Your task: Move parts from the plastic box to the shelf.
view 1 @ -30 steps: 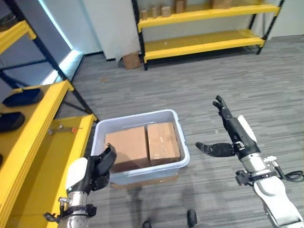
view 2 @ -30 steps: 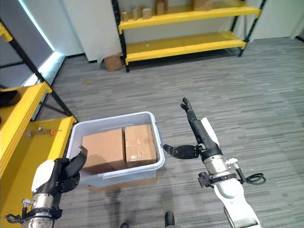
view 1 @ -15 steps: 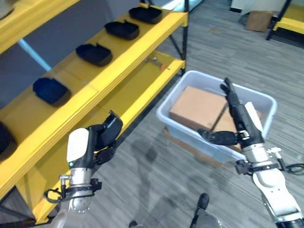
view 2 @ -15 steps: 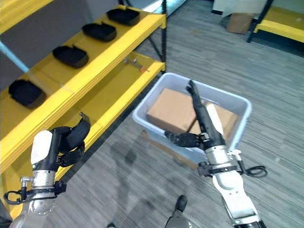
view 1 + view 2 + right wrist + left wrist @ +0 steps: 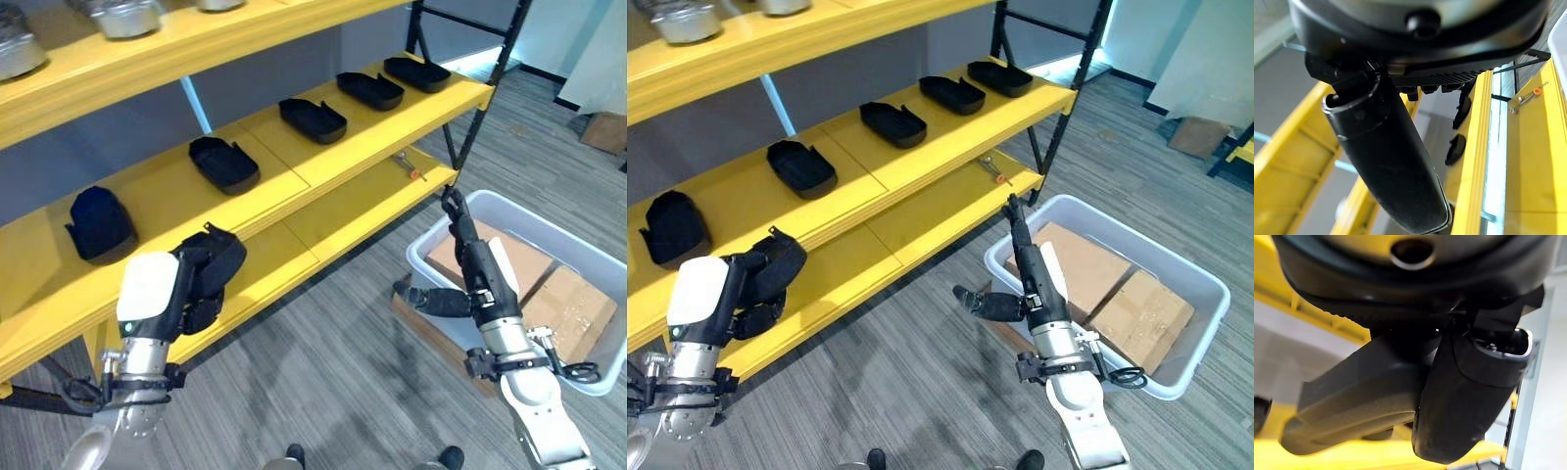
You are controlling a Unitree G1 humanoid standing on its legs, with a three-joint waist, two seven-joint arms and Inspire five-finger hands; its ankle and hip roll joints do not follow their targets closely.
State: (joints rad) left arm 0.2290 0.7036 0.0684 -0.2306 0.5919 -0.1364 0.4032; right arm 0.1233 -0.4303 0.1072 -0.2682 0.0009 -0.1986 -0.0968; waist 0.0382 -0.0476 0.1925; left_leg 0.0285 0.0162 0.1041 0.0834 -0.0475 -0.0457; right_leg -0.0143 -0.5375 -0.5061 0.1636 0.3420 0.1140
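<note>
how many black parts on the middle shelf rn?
5, in one row on the yellow middle shelf: black moulded plastic parts at. More may sit past the frame's edge.

Storeroom corner with grey plank floor and yellow racking

A grey wood-grain floor (image 5: 333,392) covers the lower half of the head views, running out toward 3 o'clock. Yellow shelving (image 5: 323,201) on black uprights (image 5: 470,108) crosses from 9 o'clock up to 1 o'clock, in several tiers. Behind it stands a grey-blue wall (image 5: 245,83) with a thin bright light strip (image 5: 196,103) slanting down it. At 2 o'clock a pale wall panel (image 5: 1205,69) meets the floor, with a small cardboard carton (image 5: 1198,137) set at its foot.
</note>
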